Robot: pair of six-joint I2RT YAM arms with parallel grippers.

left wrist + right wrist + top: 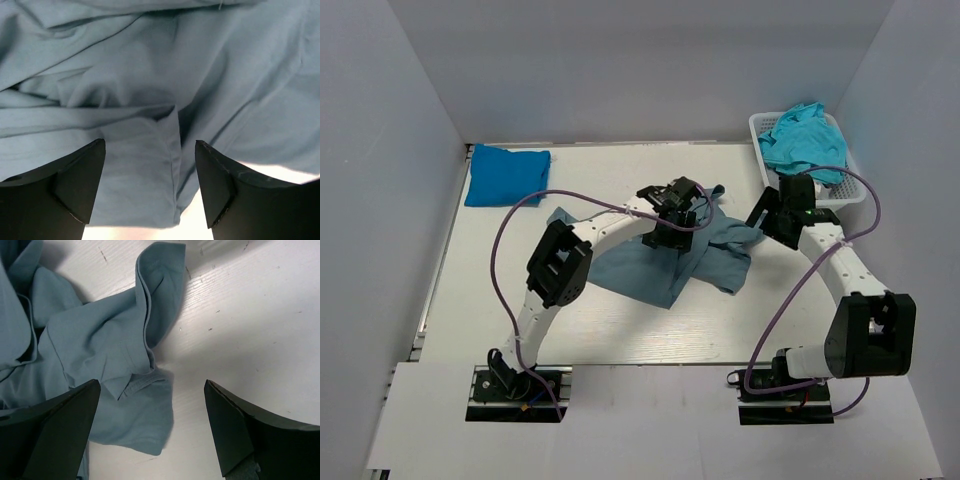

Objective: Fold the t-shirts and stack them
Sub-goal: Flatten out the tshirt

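Left wrist view puts the grey-blue t-shirt (150,90) directly under the left gripper (150,143). A doubled hem fold lies in the gap between its two fingers, filling the side nearer the finger on the left of that view (75,185), and crumpled cloth fills everything beyond the tips. Those fingers stand apart with nothing pinched. The right gripper (151,383) is also spread wide. A corner of the same shirt lies by one finger and reaches partway into the gap, with bare table (250,315) ahead of the other.

Several layers are stacked between the left fingers, so closing there would likely catch a bunch rather than one edge. The shirt would then lift as a wad instead of spreading flat. On the right, little cloth sits inside the gap, so the fingers could close on the tabletop or slip off the corner. An uneven pull between the two arms would probably twist the shirt further.

By count there is one grey-blue shirt between the two grippers. One bright blue t-shirt (506,174) lies folded well away beyond the left fingers. One turquoise heap (803,135) sits just beyond the right fingers, though how many shirts are in it cannot be told. The heap lies in one white basket (852,190). There are two grippers with two fingers each.
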